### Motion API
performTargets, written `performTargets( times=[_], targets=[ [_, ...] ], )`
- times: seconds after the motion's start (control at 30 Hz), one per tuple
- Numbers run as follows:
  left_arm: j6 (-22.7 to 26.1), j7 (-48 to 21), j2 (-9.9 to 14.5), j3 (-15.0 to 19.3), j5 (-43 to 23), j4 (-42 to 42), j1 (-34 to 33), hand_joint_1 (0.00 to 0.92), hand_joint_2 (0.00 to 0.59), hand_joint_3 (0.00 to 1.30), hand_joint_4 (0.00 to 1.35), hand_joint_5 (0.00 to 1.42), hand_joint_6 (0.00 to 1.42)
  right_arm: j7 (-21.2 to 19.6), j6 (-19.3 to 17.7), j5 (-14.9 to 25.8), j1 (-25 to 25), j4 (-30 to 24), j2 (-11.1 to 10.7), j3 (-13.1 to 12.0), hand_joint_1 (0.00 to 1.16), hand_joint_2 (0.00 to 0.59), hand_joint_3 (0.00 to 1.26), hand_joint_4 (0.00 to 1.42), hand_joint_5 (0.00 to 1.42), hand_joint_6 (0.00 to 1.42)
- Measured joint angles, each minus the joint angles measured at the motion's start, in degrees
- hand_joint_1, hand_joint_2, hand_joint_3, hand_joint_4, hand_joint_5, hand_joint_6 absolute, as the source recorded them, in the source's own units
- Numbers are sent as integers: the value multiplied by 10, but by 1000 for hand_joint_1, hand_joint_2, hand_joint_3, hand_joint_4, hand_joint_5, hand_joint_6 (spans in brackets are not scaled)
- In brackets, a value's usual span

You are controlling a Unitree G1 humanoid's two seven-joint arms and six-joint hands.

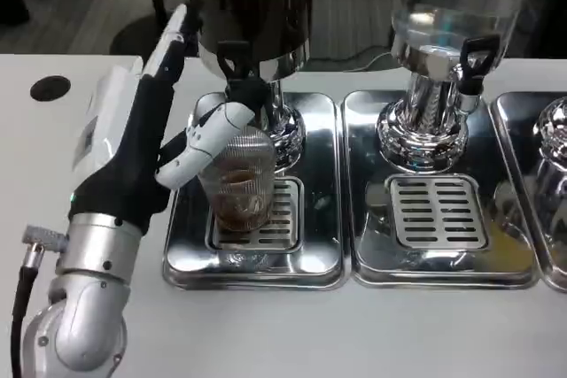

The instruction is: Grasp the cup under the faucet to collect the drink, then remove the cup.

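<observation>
Ribbed glass cup [237, 185], part-filled with brown drink, stands on the drip grate [276, 219] under the faucet [237, 68], the left hand [205, 141] up at the tap; collecting seems underway, and a level withdrawal is called for next.

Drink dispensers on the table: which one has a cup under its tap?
The dark dispenser on the picture's left. A ribbed glass cup stands under its tap; the clear dispenser beside it has none.
</observation>
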Motion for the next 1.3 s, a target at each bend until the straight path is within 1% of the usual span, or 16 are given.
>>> performTargets(
  times=[0.17,0.3,0.4,0.53,0.6,0.67,0.73,0.8,0.87,0.93,1.03,1.1,1.23,1.3],
  targets=[
    [-10,-6,2,20,-18,-5,31,0,39,0,0,8,0,0,0,0,-1,1,0,0,744,576,417,355,286,220],
    [-23,-18,18,32,-19,-16,57,0,35,0,0,0,0,0,0,0,-2,2,0,1,744,576,417,355,286,220],
    [-43,-30,47,49,-16,-28,82,0,34,0,0,0,0,0,0,0,-1,3,3,1,744,576,417,355,286,220],
    [-73,-40,86,82,-10,-34,122,0,33,0,0,0,0,0,0,0,-1,3,9,5,746,572,414,355,286,220],
    [-83,-42,100,94,4,-38,137,0,31,0,0,0,0,0,0,0,-1,3,10,7,776,545,409,356,287,220],
    [-106,-48,126,114,10,-48,165,0,28,0,0,0,0,0,-1,0,1,3,13,8,782,539,409,356,287,220],
    [-128,-53,150,138,17,-52,189,0,26,0,0,0,0,0,-1,-1,3,3,16,9,799,512,409,356,287,220],
    [-142,-58,166,161,18,-52,210,0,25,0,0,0,0,0,-1,-2,4,4,19,11,807,493,403,363,306,220],
    [-152,-60,172,174,18,-50,222,0,24,0,0,0,0,0,-1,-3,4,4,21,13,807,482,380,365,312,220],
    [-173,-64,183,197,17,-40,239,0,24,0,0,0,0,0,-1,-4,4,4,23,17,803,450,352,346,305,237],
    [-198,-65,193,215,17,-12,256,0,20,0,0,0,0,3,-1,0,-1,7,24,26,799,403,297,299,281,241],
    [-205,-65,194,218,18,-3,259,0,17,0,0,0,0,9,-1,6,-4,11,23,33,797,376,265,271,265,243],
    [-228,-70,207,221,21,22,263,0,13,0,0,0,0,29,0,6,-16,17,15,53,812,329,199,233,238,257],
    [-234,-71,212,223,21,29,264,0,13,0,0,0,0,32,2,5,-23,18,13,59,832,304,166,221,235,259]
  ],
)
